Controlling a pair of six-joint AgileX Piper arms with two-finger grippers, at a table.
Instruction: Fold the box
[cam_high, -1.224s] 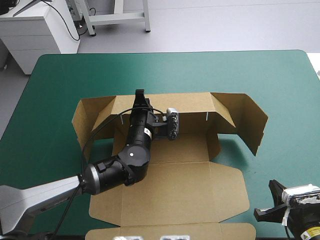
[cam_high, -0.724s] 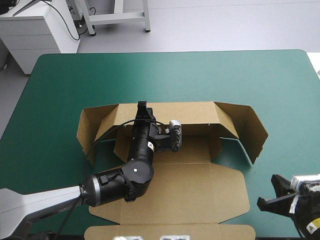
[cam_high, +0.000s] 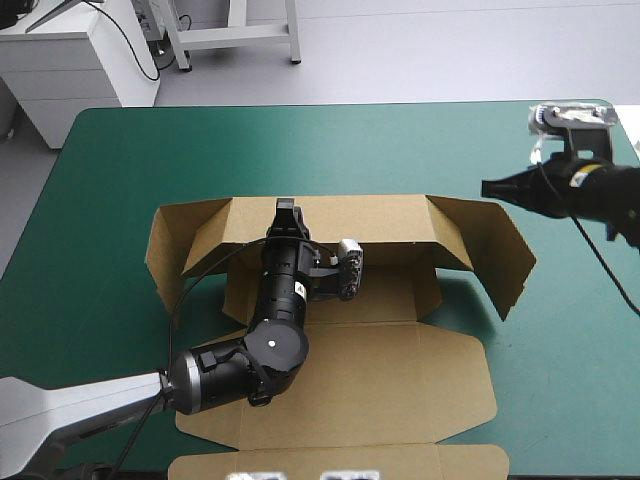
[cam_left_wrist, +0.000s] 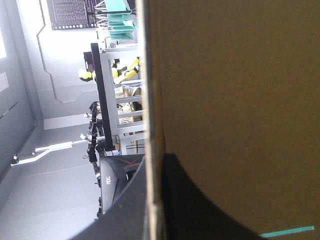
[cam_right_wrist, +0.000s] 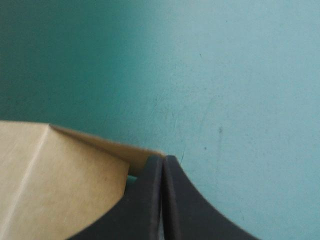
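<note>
The brown box (cam_high: 340, 370) lies at mid-table with its lid flat toward the near edge and its back wall (cam_high: 380, 215) raised. My left gripper (cam_high: 286, 208) is at the top edge of that wall, shut on the box. In the left wrist view the board (cam_left_wrist: 240, 100) fills the space beside the fingers, and its pale edge runs between them at the left gripper (cam_left_wrist: 156, 162). My right gripper (cam_high: 488, 187) hangs shut above the far end of the right side flap (cam_high: 500, 250). In the right wrist view the right gripper (cam_right_wrist: 163, 161) holds nothing, and a box corner (cam_right_wrist: 55, 185) lies beside it.
The left side flap (cam_high: 180, 245) stands angled outward at the box's left end. Bare teal-green cover (cam_high: 330, 145) stretches beyond the back wall to the far edge, and more of the cover (cam_right_wrist: 225, 75) lies under the right gripper.
My right arm has swung from the table's near right corner up to the far right, over the right flap. The left gripper stays on the back wall, which has shifted slightly.
</note>
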